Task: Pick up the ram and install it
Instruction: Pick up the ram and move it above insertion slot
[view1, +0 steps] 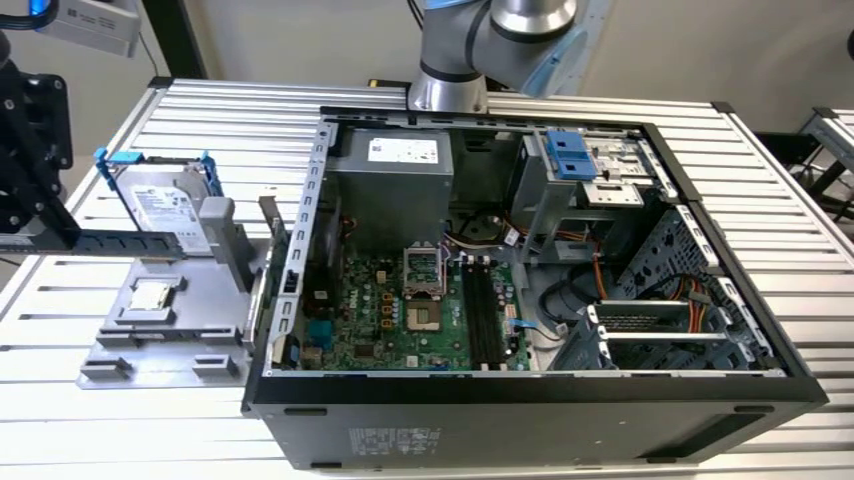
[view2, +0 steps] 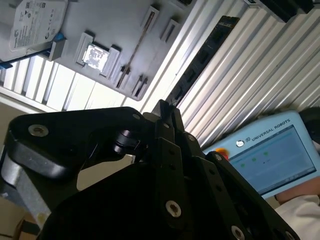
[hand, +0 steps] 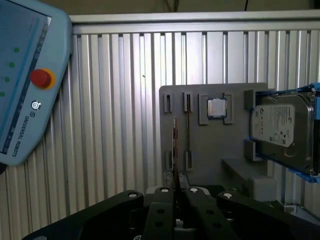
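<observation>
Gripper (hand: 176, 194) is clenched. Its two black fingers (hand: 164, 205) sit nearly together with a thin strip running out from the gap between them. That strip looks like the ram (hand: 175, 145) seen edge-on, brownish along its length, though at this angle it's hard to be sure it's pinched and not just lined up w/ the gap. Taking it as held: the ram hangs in the air above the gray tray (hand: 210, 145), beside the tray's two narrow slot grooves and apart from them.

Also on the tray in the first wrist view: small square silver chip (hand: 216, 107) in its pocket, and the hard drive (hand: 280, 130) in its blue frame at the tray's edge. The tray sits on a ribbed metal table (hand: 115, 125). A control tablet (hand: 25, 75) w/ a red button lies on the table, well apart from the tray.

In the second wrist view the fingertips are pressed together, w/ the tray and tablet far beneath.

Exterior view: the open computer case (view1: 534, 400) is mid-table, w/ the tray at its 9 o'clock, on the exterior view's left. The hard drive stands at the tray's 12 o'clock end. The arm (view1: 447, 60) has its base at the case's 12 o'clock. Inside the case, the green board (view1: 387, 320) lies flat w/ long black memory slots (view1: 483, 315) at its 3 o'clock side. Ram is not yet seated there.
</observation>
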